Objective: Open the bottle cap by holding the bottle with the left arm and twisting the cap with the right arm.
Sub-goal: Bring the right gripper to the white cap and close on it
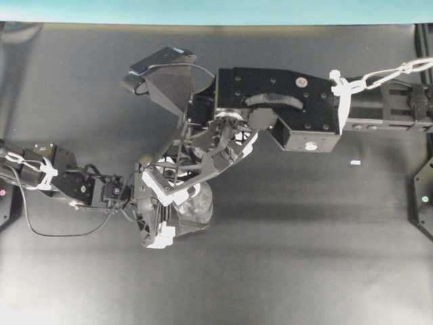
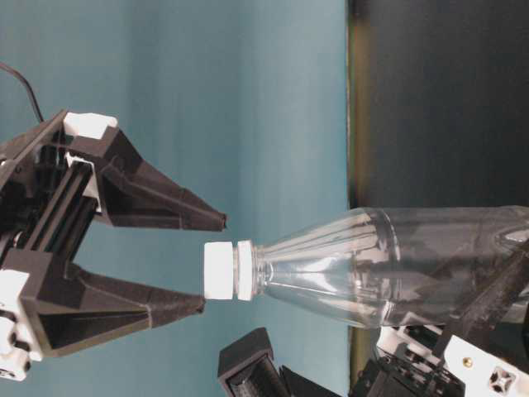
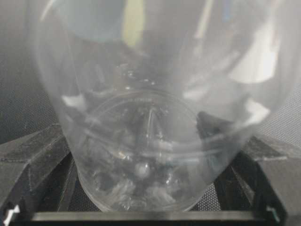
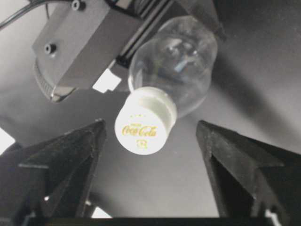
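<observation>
I see the clear bottle (image 2: 388, 265) lying sideways mid-right in table-level view, empty, white bottle cap (image 2: 220, 270) on, pointing left w/ gold Coca-Cola print.

We see a dark matte tabletop (image 1: 304, 257) filling most of the overhead view, w/ a teal wall (image 1: 216, 10) along its far edge. A tiny white scrap (image 1: 355, 162) lies on the mat toward the right side, & two dark mounts sit at the table's side edges, one at left (image 1: 3, 203) w/ a pinkish light, one at right (image 1: 423, 196) w/ a green light.
</observation>
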`<action>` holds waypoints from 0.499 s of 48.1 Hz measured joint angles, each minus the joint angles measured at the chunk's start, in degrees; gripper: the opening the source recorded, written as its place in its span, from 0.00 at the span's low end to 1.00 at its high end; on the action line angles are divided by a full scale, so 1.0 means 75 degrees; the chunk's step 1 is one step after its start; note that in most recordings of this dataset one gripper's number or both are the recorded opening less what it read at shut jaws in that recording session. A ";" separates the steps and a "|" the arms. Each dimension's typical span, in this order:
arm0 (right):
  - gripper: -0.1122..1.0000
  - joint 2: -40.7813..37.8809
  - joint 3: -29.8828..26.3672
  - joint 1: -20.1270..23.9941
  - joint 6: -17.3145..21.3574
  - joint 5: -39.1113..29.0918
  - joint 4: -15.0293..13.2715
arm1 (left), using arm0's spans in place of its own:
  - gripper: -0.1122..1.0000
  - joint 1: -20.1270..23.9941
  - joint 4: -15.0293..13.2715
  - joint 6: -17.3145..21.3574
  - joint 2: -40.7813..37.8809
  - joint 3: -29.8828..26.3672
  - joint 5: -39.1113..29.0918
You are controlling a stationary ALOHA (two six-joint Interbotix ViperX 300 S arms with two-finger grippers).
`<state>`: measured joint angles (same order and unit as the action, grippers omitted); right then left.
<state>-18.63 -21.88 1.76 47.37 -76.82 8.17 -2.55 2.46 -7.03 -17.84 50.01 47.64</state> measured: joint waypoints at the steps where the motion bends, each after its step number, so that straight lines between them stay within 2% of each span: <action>1: 0.69 -0.0012 0.0000 0.0000 -0.0012 0.0000 0.0000 | 0.91 -0.0012 0.0000 0.0000 0.0000 0.0000 -0.0012; 9: 0.43 -0.0059 0.0023 0.0070 -0.0223 0.0000 -0.0012 | 0.91 -0.0012 0.0000 0.0000 0.0000 0.0000 -0.0023; 24: 0.43 -0.0082 0.0012 0.0094 -0.0738 -0.0023 -0.0035 | 0.91 0.0000 0.0000 0.0023 0.0000 0.0000 -0.0047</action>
<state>-19.25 -21.80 2.46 41.84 -76.99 7.91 -2.55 2.46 -6.86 -17.84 50.01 47.29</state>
